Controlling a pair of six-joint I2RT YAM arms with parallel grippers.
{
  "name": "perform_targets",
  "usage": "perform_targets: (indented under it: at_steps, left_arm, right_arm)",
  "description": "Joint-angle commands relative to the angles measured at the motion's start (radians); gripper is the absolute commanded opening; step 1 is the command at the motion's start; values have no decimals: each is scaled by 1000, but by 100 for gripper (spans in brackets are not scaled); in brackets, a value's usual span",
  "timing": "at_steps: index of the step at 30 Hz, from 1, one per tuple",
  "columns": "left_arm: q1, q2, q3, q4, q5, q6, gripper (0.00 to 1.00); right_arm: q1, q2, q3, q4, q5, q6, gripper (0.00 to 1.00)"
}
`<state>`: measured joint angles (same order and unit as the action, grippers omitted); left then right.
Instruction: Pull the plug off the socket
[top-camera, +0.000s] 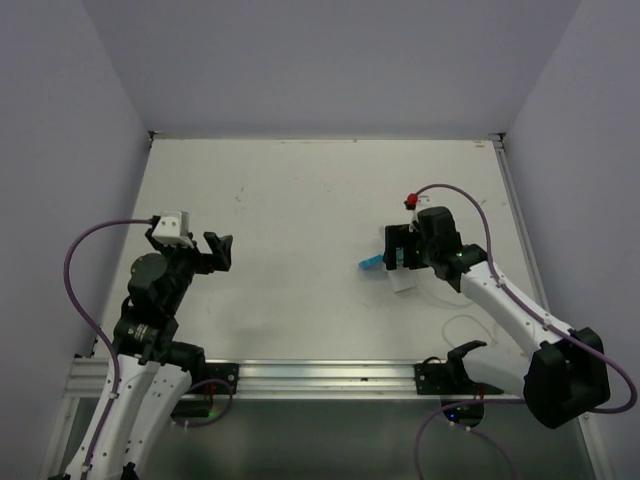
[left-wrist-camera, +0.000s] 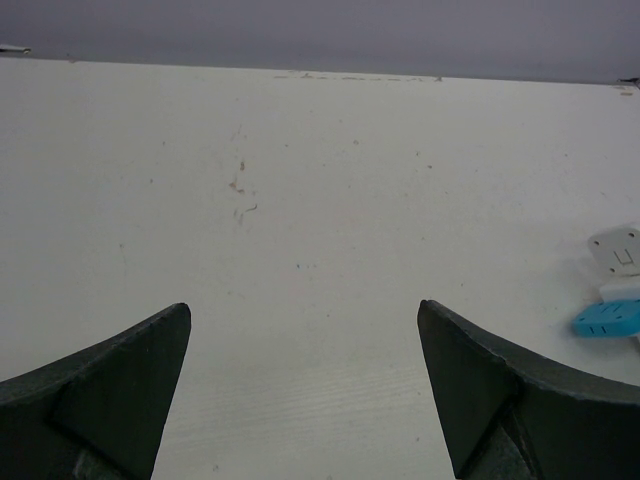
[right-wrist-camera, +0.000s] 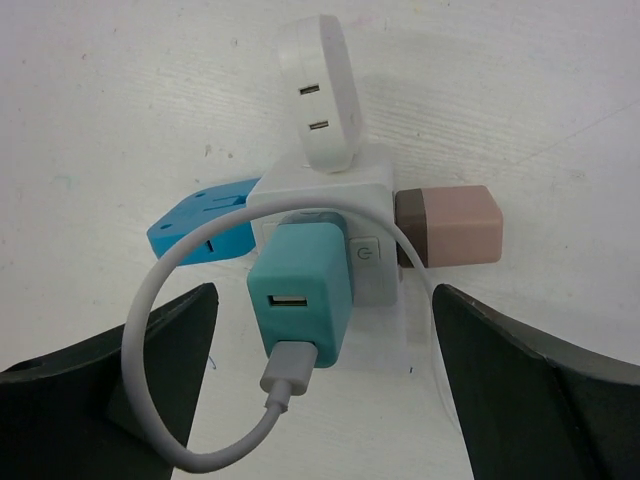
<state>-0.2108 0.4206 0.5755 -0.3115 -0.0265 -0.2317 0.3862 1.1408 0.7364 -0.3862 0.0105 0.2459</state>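
right jaws wide open over the socket, nothing gripped yet

the right gripper (right-wrist-camera: 325, 330) has its two dark fingers spread wide and holds nothing; they stand on either side of the cluster, apart from it. between them the white cube-like plastic socket (right-wrist-camera: 372, 200) rests on the right half of the table. four things are plugged into its faces: a teal square charger (right-wrist-camera: 300, 290) with a looped white usb cable (right-wrist-camera: 150, 340) toward the camera, a white rounded charger with two usb ports (right-wrist-camera: 322, 95) behind, a brown-pink block (right-wrist-camera: 455, 225) on the right, and a blue flat plug (right-wrist-camera: 200, 220) on the left. i judge the gripper hangs here to take one plug; which one i cannot tell. the left gripper (left-wrist-camera: 302, 320) is also open and empty, well apart, perhaps kept ready to steady the socket. the white matte table (left-wrist-camera: 300, 180) has small scuffs; pale grey-violet walls (top-camera: 300, 60) close it on three sides.
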Motion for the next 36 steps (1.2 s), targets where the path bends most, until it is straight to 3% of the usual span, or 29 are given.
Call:
perform_targets:
  at_steps: [1, 19, 36]
  left_arm:
    - [-4, 12, 0, 43, -1, 17, 100]
    - [-4, 32, 1, 40, 0, 14, 100]
    - [-2, 40, 1, 40, 0, 12, 100]
  right_arm:
    - [11, -39, 14, 23, -7, -25, 93]
    - [79, 28, -86, 179, 124, -28, 84]
    - [98, 119, -26, 127, 167, -39, 70]
